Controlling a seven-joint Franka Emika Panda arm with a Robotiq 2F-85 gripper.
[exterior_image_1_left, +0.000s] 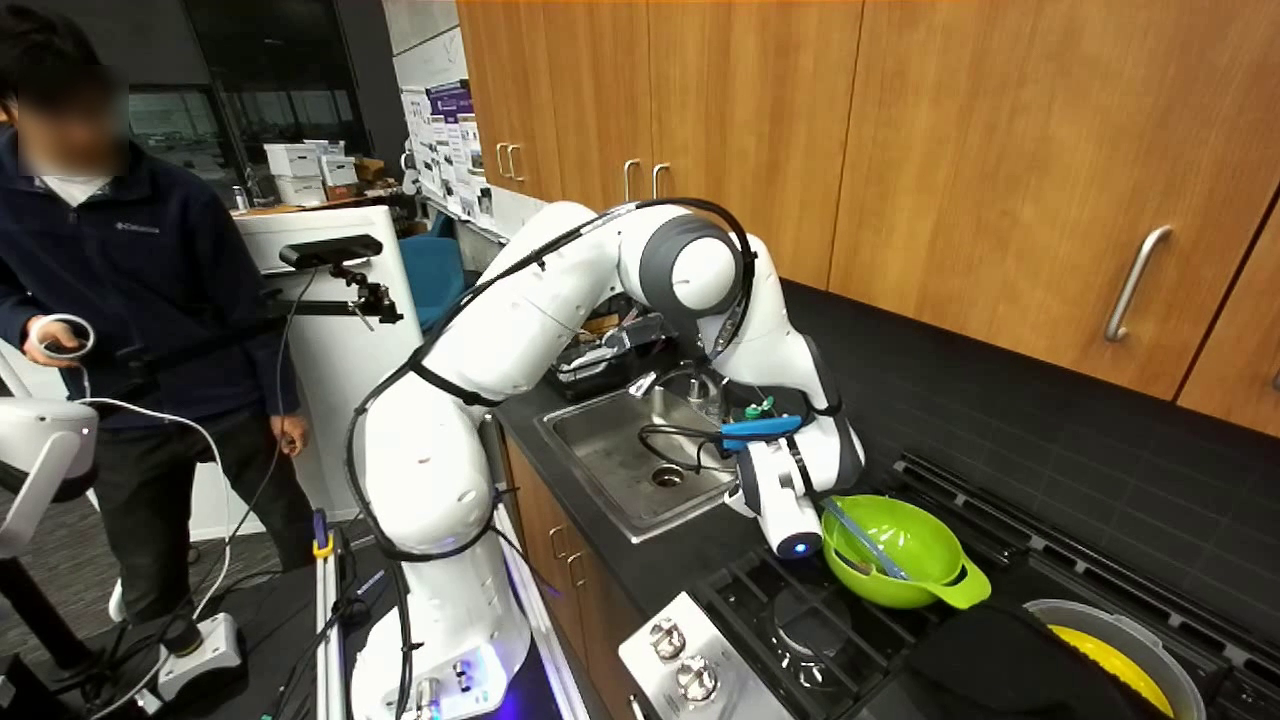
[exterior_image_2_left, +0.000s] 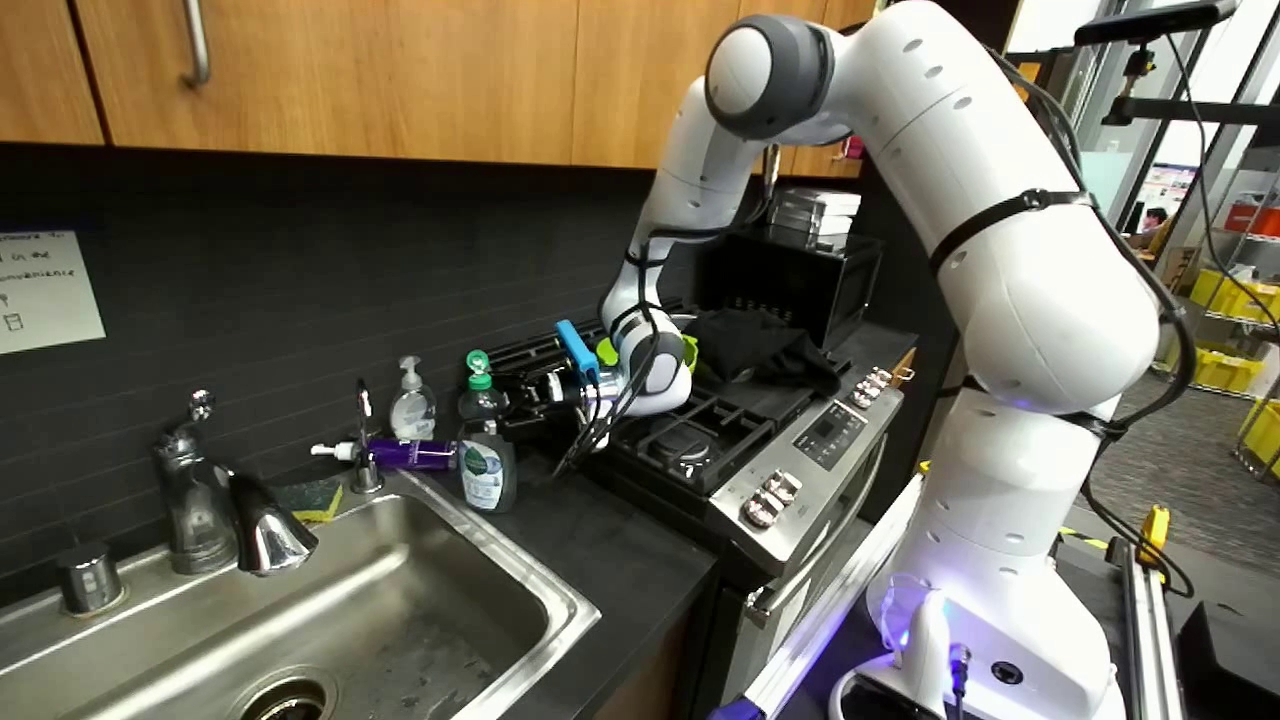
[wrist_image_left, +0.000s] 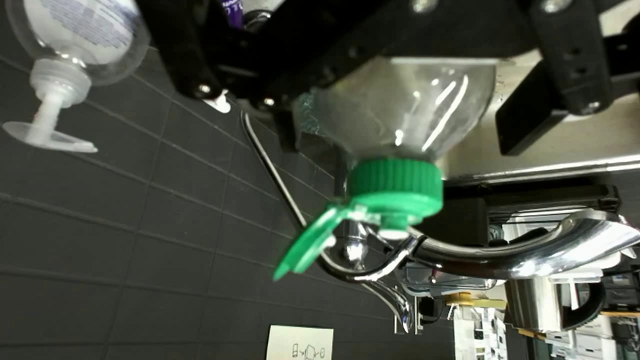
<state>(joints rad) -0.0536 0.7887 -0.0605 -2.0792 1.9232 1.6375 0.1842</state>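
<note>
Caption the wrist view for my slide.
Open fingers frame a clear bottle, its green cap flipped open; a pump bottle stands nearby.

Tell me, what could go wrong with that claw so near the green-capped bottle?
The bottle has its lid flipped open, so a squeeze or tilt might spill what is inside. The claw is open, not gripping it, so a nudge might knock it over. The sink is close by, so the bottle could topple in.
</note>
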